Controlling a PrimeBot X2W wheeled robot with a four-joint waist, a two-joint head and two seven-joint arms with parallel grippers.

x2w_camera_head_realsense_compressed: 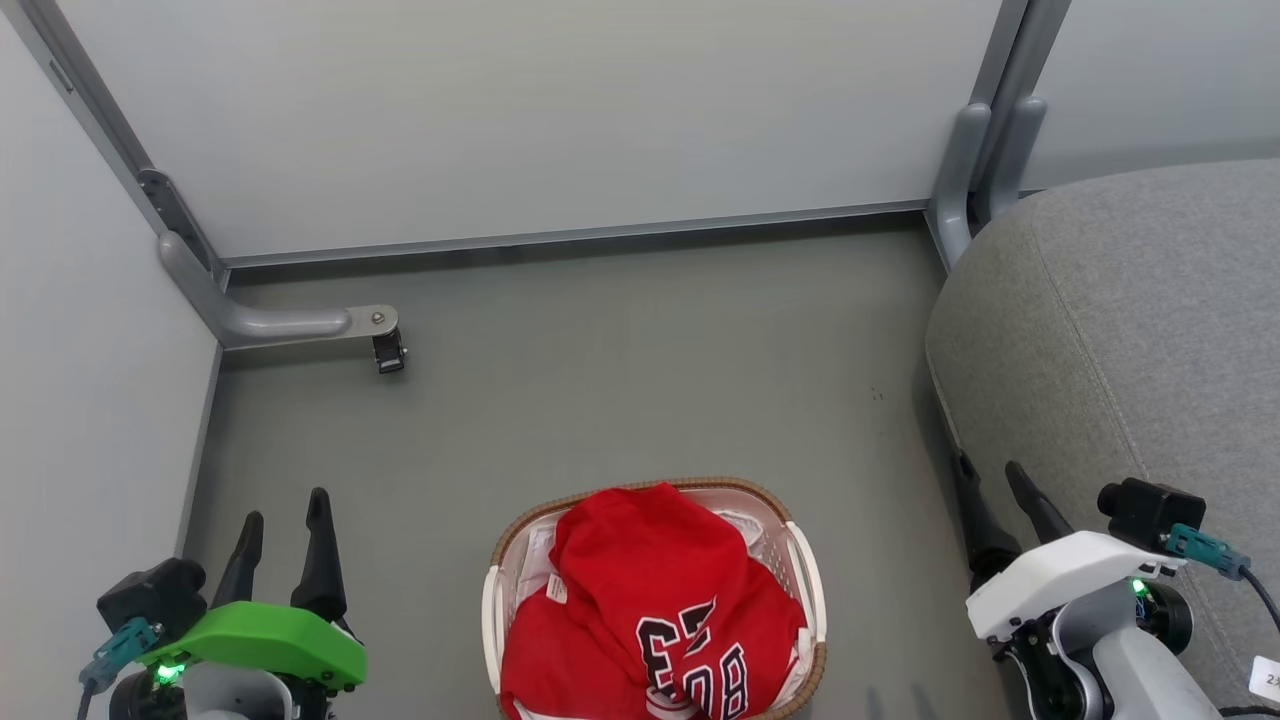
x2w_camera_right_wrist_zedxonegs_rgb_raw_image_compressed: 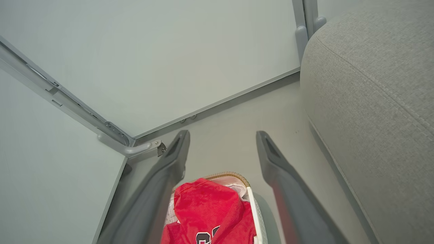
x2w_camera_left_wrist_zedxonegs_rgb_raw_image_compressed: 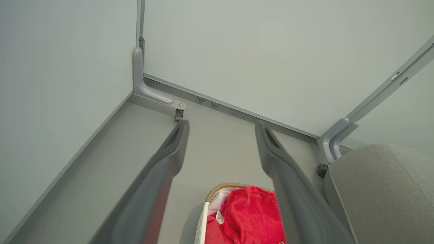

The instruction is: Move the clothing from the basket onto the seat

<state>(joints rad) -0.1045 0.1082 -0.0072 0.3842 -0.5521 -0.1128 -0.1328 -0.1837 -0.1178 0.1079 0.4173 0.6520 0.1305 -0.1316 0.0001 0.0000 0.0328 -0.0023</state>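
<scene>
You are looking down into a corner closed in by pale partition panels point(x2w_camera_head_realsense_compressed: 520, 110), with a grey floor point(x2w_camera_head_realsense_compressed: 640, 380) running between them. A grey metal foot point(x2w_camera_head_realsense_compressed: 290, 323) is reaching out along the floor from the left-hand post and ending in a small black piece, well apart from the basket point(x2w_camera_head_realsense_compressed: 492, 610). A second pair of grey feet point(x2w_camera_head_realsense_compressed: 960, 170) is standing in the far right corner, just beside the seat point(x2w_camera_head_realsense_compressed: 1130, 350). That seat, a big light grey fabric cushion with a rounded edge and a stitched seam, is rising on your right, and a strip of floor is separating it from the basket. Your left gripper point(x2w_camera_head_realsense_compressed: 286, 507) is hovering over the floor to the basket's left, and your right gripper point(x2w_camera_head_realsense_compressed: 987, 464) is hanging at the seat's near edge. Both are holding their long dark fingers spread wide, with the floor and the basket showing between them in the wrist views. The clothing point(x2w_camera_head_realsense_compressed: 650, 590) is lying heaped in the basket at the bottom centre of the head view. It is bright red and crumpled, bulging above the brown woven rim, with black white-outlined letters facing up near you. A small white label point(x2w_camera_head_realsense_compressed: 556, 590) is showing on its left fold, and the white lining point(x2w_camera_head_realsense_compressed: 748, 522) is peeking out at the far end.
</scene>
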